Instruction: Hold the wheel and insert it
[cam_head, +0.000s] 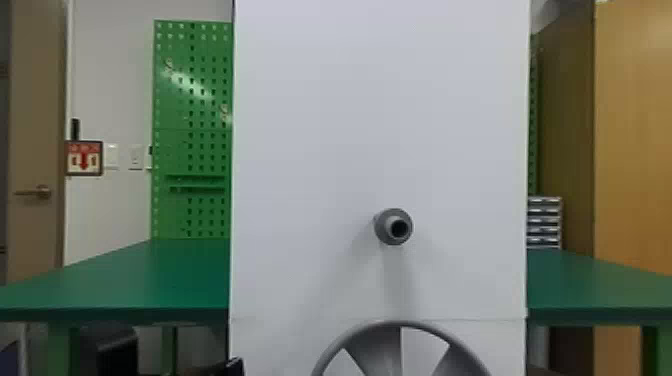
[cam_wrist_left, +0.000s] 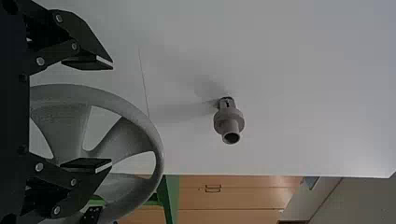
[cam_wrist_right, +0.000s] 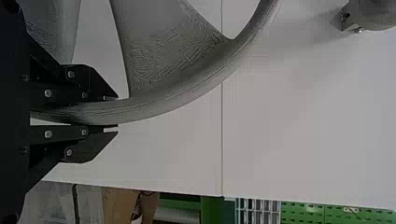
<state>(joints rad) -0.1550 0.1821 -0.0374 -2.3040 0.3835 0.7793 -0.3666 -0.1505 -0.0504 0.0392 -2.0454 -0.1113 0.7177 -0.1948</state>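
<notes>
The grey wheel (cam_head: 377, 350) stands upright at the head view's bottom edge, below the grey shaft (cam_head: 393, 227) on the white panel and apart from it. A dark part of my left gripper (cam_head: 227, 367) shows left of the wheel. In the left wrist view my left gripper (cam_wrist_left: 112, 114) is open, nearer the camera than the wheel (cam_wrist_left: 123, 137), with nothing between its tips; the shaft (cam_wrist_left: 229, 121) juts out farther off. In the right wrist view my right gripper (cam_wrist_right: 116, 113) is shut on the rim of the wheel (cam_wrist_right: 187, 95); part of the shaft (cam_wrist_right: 371, 14) shows.
The tall white panel (cam_head: 310, 125) stands before a green table (cam_head: 130, 285) that extends to both sides. Behind are a green pegboard (cam_head: 200, 150) at left and small drawers (cam_head: 544, 220) at right. A wooden cabinet (cam_head: 632, 125) rises on the far right.
</notes>
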